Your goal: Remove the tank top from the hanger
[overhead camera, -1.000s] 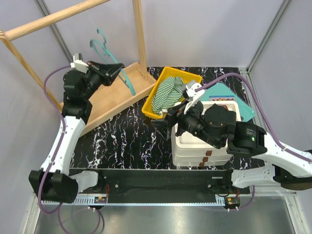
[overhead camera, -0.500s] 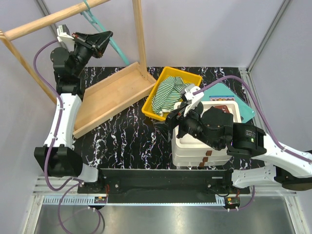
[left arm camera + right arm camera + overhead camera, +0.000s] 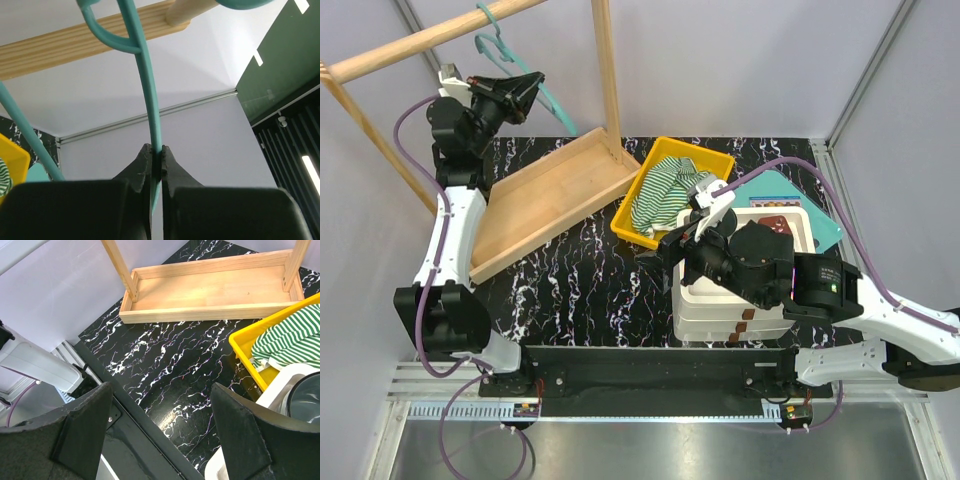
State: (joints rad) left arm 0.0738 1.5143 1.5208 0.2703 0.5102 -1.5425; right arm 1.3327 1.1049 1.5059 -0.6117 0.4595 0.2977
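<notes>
Aloft, left gripper (image 3: 156,151) pinching bare hanger (image 3: 150,90), striped tank top (image 3: 660,190) crumpled, right gripper (image 3: 161,395) agape, empty

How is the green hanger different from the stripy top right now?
The hanger is up high by the wooden pole; the tank top lies low in the yellow bin. The hanger is thin and plain teal; the tank top is soft, crumpled, and striped green and white. The left gripper pinches the hanger; nothing holds the tank top. Both are greenish.
</notes>
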